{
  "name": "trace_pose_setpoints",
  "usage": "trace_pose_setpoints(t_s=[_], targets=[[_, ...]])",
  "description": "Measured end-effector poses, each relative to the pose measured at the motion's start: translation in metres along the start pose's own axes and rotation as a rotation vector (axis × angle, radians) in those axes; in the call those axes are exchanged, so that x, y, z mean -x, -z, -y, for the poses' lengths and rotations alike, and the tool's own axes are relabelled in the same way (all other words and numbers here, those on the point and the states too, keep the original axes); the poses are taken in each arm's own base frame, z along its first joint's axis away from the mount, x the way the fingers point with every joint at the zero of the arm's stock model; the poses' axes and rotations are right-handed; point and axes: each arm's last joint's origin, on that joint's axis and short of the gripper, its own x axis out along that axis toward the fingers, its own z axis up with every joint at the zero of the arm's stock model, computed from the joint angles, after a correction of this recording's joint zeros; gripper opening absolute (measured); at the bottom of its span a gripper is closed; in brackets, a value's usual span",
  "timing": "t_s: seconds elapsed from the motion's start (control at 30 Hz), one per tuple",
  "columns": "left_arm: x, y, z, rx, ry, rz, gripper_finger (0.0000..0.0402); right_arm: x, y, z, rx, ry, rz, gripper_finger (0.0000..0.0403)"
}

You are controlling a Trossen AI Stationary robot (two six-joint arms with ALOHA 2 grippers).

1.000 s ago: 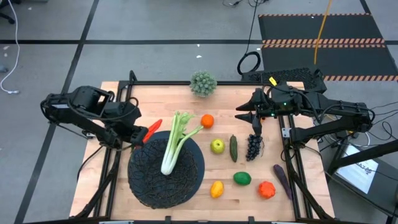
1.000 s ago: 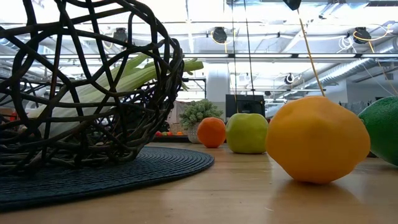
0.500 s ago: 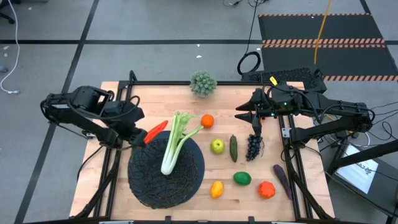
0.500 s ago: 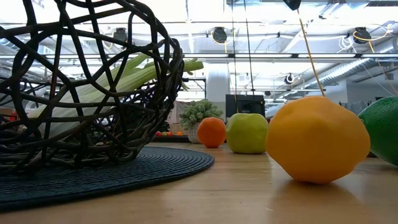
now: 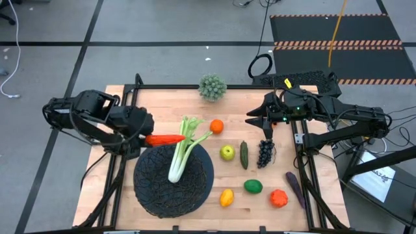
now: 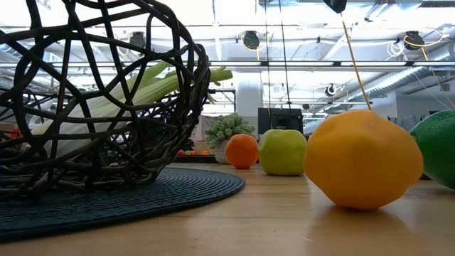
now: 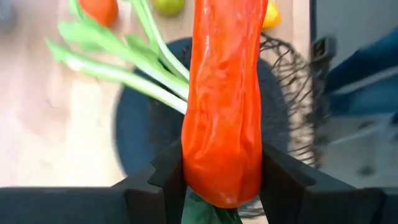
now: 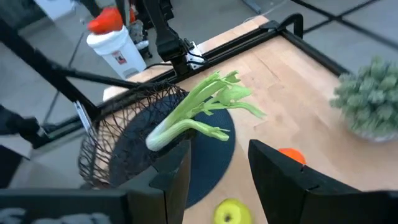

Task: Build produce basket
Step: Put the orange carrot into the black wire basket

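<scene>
Carrot held over basket rim, celery already in

Carrot (image 5: pixel 165 138) is clamped by its stem end in my left tool (image 5: pixel 142 136), lying level and pointing toward the celery (image 5: pixel 182 149). I hold it this way so the long body can go across the basket (image 5: pixel 151 188) rather than stand on end; its tip already reaches as far across as the celery. Celery lies inside with its leafy top hanging out over the rim, since it is longer than the basket is wide.

My right tool (image 5: pixel 267 128) hangs above the grapes (image 5: pixel 264 154), fingers partly apart, holding nothing; judgement: staged for the next pick.

On the table outside the basket: orange (image 5: pixel 216 126), green apple (image 5: pixel 227 153), cucumber (image 5: pixel 244 155), lime (image 5: pixel 253 186), lemon (image 5: pixel 226 197), tomato (image 5: pixel 279 198), and a dark purple piece (image 5: pixel 296 189) at the right edge I cannot identify.

Hidden or unclear: the left wrist view is filled by the carrot, so the drop spot beneath is masked. Low view shows neither tool nor carrot.
</scene>
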Motion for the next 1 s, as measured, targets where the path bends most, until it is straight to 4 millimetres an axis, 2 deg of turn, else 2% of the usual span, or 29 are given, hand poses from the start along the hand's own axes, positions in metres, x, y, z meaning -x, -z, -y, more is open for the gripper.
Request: trace_pose_setpoints(t_s=[0.13, 0.4, 0.63, 0.83, 1.0], targets=[[0.0, -0.001, -0.002, -0.204, -0.057, 0.011, 0.0159, -0.001, 0.0, 0.0, -0.149, 0.011, 0.003, 0.0155], [0.0, -0.001, -0.004, -0.46, -0.169, 0.003, 0.0159, -0.002, 0.003, -0.005, -0.346, -0.014, -0.02, 0.0155], [-0.001, 0.006, -0.004, -0.476, -0.165, -0.061, 0.0159, -0.004, 0.009, -0.017, -0.483, -0.012, -0.023, 0.0155], [-0.024, 0.014, 0.01, -0.595, -0.092, -0.158, 0.0159, -0.009, 0.012, -0.025, -0.48, 0.002, -0.012, 0.0155], [-0.066, 0.022, 0.015, -0.739, -0.068, -0.334, 0.0159, -0.013, 0.015, -0.029, -0.456, -0.002, -0.032, 0.0155]])
